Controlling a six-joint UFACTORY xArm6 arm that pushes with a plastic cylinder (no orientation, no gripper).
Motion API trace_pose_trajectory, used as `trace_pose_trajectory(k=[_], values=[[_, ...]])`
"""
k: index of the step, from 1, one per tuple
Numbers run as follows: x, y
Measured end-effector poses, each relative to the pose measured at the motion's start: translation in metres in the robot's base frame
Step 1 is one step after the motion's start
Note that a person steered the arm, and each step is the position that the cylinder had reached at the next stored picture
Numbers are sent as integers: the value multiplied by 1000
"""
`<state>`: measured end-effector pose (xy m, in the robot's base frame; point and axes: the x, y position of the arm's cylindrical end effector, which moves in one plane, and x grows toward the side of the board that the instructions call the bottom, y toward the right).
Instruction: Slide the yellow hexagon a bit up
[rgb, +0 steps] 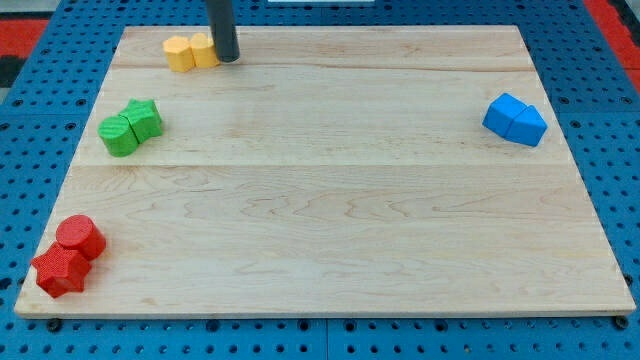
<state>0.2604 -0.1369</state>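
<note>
No text, label, brand, number or sign can be read anywhere in the camera view. The wooden tabletop (330, 190) shows only its grain and plank seams (nothing printed or stamped on it), and the coloured blocks upon it have plain, unmarked faces. The blue perforated surface (600, 120) around the tabletop carries only its grid of holes, and the dark rod bears no writing either.
</note>
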Motion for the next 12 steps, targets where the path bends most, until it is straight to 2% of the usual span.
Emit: trace_pose_trajectory(k=[3,5,7,8,9,11,12], values=[[30,-36],[21,-104],[1,-107],[30,-107],[41,-100],[19,-70],[8,-73]])
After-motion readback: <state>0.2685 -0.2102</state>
